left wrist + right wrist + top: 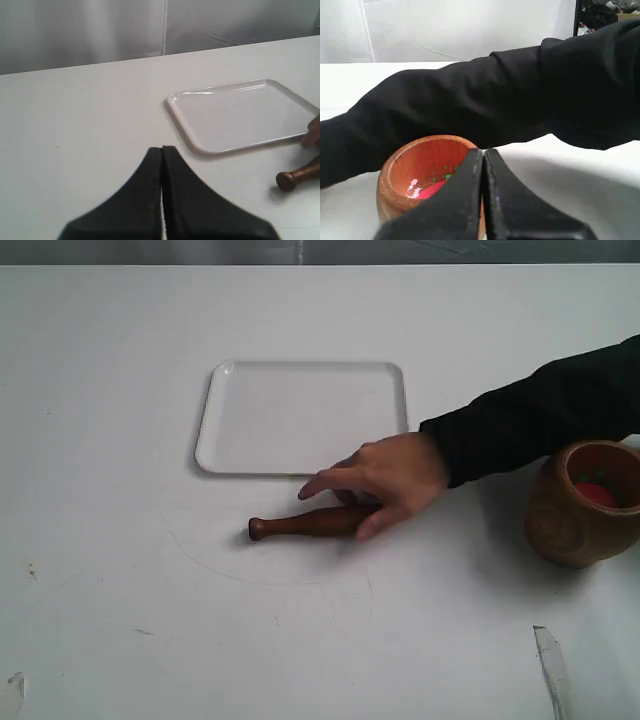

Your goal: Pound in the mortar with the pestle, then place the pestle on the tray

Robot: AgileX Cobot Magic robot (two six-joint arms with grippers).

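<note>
The dark reddish-brown pestle [300,525] lies flat on the white table just in front of the white tray [300,418]. A person's hand [390,480] rests on its thick end. Its knob end [287,180] also shows in the left wrist view, beside the tray [240,115]. The wooden mortar [585,505] stands at the right edge with something red inside. My left gripper [162,148] is shut and holds nothing, some way from the tray. My right gripper [483,150] is shut and holds nothing, some way from the mortar [420,172].
A person's black-sleeved arm [540,415] reaches in from the right, across the space above the mortar; it fills much of the right wrist view as the sleeve [485,105]. A grey backdrop stands behind the table.
</note>
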